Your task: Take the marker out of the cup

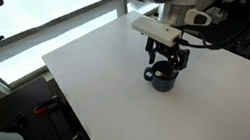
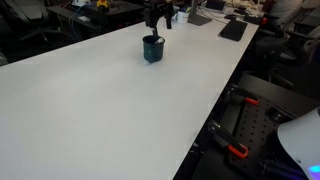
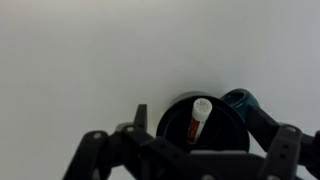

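Observation:
The dark navy cup (image 1: pixel 162 79) stands on the white table; it also shows in an exterior view (image 2: pixel 152 49). In the wrist view the cup (image 3: pixel 228 122) is seen from above with its handle (image 3: pixel 241 98) at the upper right. The marker (image 3: pixel 198 119), pale with a reddish label, leans inside the cup with its white end up. My gripper (image 1: pixel 165 62) hangs directly over the cup, also in an exterior view (image 2: pixel 157 24). In the wrist view the gripper (image 3: pixel 200 128) is open, with one finger on each side of the cup, and it holds nothing.
The white table (image 1: pixel 115 71) is wide, with an edge near the cup's far side (image 2: pixel 120 30). Keyboards and desk clutter (image 2: pixel 232 28) lie at the far end. Dark cables and equipment (image 1: pixel 242 11) stand behind the arm.

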You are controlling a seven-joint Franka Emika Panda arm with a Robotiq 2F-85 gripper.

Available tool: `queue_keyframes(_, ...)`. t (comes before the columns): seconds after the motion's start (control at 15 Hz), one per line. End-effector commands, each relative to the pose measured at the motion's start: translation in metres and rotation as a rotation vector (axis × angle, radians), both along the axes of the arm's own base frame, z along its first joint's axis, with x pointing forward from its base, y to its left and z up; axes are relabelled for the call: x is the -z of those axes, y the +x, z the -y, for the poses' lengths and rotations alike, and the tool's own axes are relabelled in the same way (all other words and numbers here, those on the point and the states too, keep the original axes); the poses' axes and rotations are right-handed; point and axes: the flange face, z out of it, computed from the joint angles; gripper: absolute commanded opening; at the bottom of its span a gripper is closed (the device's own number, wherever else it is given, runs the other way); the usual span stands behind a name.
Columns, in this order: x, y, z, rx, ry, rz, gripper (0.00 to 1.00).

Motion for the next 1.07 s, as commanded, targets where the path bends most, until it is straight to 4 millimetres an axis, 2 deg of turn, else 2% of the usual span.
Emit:
queue_keyframes(0.0, 0.002, 0.005, 0.004, 0.018, 0.022, -0.027, 1.0)
queue_keyframes(0.33, 0.008, 0.006, 0.007, 0.026, 0.027, -0.042, 1.0)
queue_keyframes(0.4, 0.009, 0.006, 0.008, 0.027, 0.028, -0.043, 0.94)
queue_keyframes(0.47, 0.01, 0.006, 0.008, 0.027, 0.03, -0.042, 0.78)
queue_keyframes(0.53, 0.011, 0.006, 0.009, 0.03, 0.034, -0.044, 0.71)
queue_keyframes(0.6, 0.011, 0.007, 0.009, 0.034, 0.037, -0.045, 0.69)
queue_keyframes(0.73, 0.013, 0.007, 0.011, 0.045, 0.043, -0.05, 0.55)
queue_keyframes(0.8, 0.013, 0.006, 0.011, 0.049, 0.046, -0.05, 0.61)
queue_keyframes(0.87, 0.013, 0.006, 0.012, 0.054, 0.049, -0.052, 0.62)
queue_keyframes(0.93, 0.013, 0.006, 0.013, 0.056, 0.05, -0.051, 0.74)
queue_keyframes(1.0, 0.014, 0.006, 0.014, 0.058, 0.053, -0.051, 0.8)
